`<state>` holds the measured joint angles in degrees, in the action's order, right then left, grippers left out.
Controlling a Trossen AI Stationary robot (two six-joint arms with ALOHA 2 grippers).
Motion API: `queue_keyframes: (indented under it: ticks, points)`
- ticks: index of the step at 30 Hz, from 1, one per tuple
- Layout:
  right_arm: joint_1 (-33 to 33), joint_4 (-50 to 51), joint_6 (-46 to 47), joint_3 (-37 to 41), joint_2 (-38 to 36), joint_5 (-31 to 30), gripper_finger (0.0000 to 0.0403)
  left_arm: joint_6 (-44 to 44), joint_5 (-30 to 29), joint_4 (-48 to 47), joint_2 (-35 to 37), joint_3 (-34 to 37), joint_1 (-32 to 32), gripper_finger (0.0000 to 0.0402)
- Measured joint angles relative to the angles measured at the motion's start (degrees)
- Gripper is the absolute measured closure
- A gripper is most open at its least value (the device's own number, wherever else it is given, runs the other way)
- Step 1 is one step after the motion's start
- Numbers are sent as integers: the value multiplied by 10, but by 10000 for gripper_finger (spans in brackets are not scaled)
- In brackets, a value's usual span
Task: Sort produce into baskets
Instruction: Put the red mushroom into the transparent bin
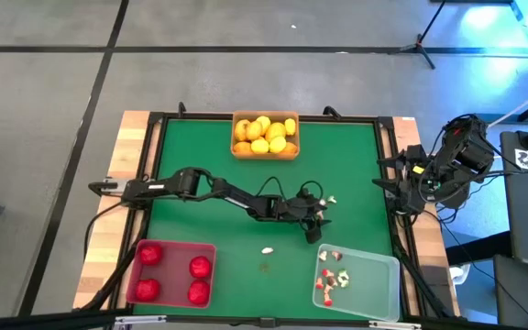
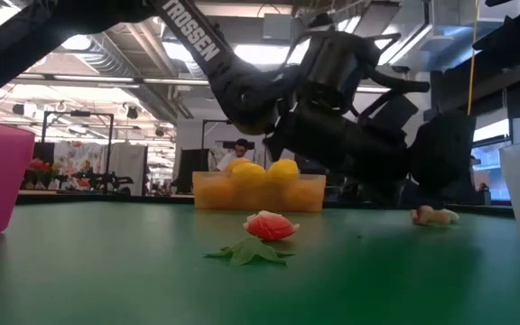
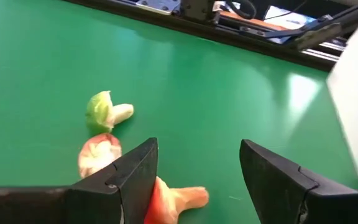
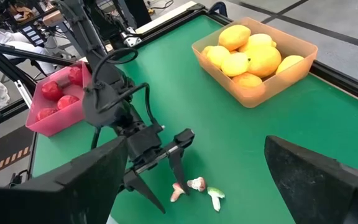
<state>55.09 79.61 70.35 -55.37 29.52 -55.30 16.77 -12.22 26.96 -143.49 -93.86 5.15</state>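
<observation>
Plastic, light and likely slippery, 3 tiny green, whitish and red bits (image 3: 100,154) are lying mid-desk near the clear basket (image 1: 374,266), where the left hand (image 3: 197,180) is hovering half-open, empty, best pinching one across its middle.

Green table (image 1: 209,151): orange basket (image 1: 265,151), red basket (image 1: 171,289), clear basket (image 1: 374,280), loose radish bits (image 1: 268,249).

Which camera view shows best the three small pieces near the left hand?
The left wrist view: the green piece, the pale red one and the orange-red one are large there. The right wrist view shows them small; the high view, specks; the low view, unclear.
</observation>
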Motion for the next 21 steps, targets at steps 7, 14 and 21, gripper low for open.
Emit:
queue_keyframes:
  ticks: [7, 14, 21]
  points:
    - [0, 0, 0, 0, 0, 5, 29, -27, -14, -16, 1, 3, -3, 177]
    - [0, 1, -1, 0, 0, 5, 29, -3, -14, -28, 7, 3, -3, 177]
    - [0, 6, -1, 0, 0, 5, 29, 11, -30, -78, 11, 2, 13, 177]
